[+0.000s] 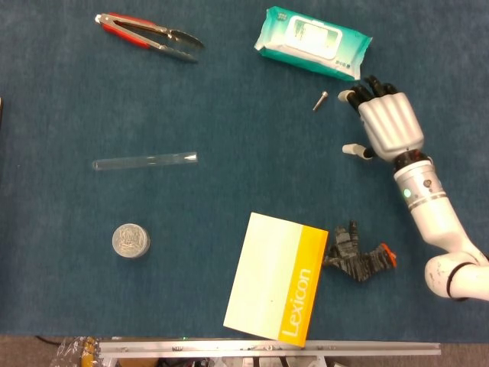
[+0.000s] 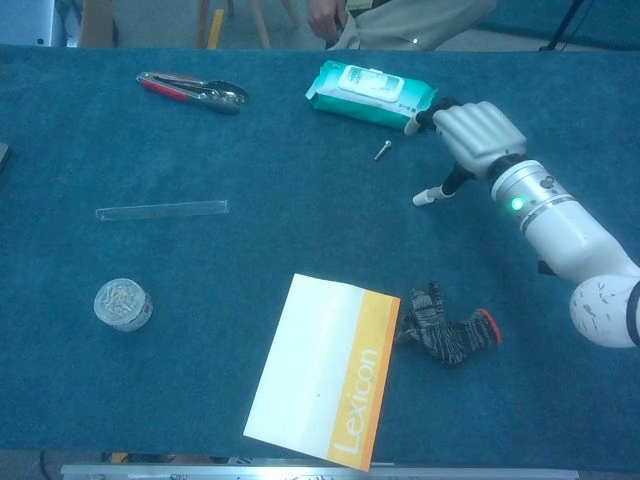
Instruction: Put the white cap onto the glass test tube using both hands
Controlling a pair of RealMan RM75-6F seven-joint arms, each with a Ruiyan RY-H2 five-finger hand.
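Observation:
The glass test tube (image 1: 145, 161) (image 2: 162, 210) lies flat on the blue cloth at the left, far from any hand. The small white cap (image 1: 349, 149) (image 2: 421, 199) rests on the cloth at the right. My right hand (image 1: 390, 124) (image 2: 478, 133) hovers palm down just right of the cap, its fingers spread toward the wipes pack and its thumb tip touching the cap. I cannot tell exactly where the thumb tip ends and the cap begins. Nothing is gripped. My left hand appears in neither view.
A teal wipes pack (image 1: 312, 43) (image 2: 371, 94) sits just beyond the right hand's fingertips, a small screw (image 1: 320, 100) (image 2: 381, 151) to their left. Red-handled tongs (image 1: 149, 35) lie far left, a Lexicon book (image 1: 276, 276) and dark glove (image 1: 357, 256) near front, a round clear tub of small things left.

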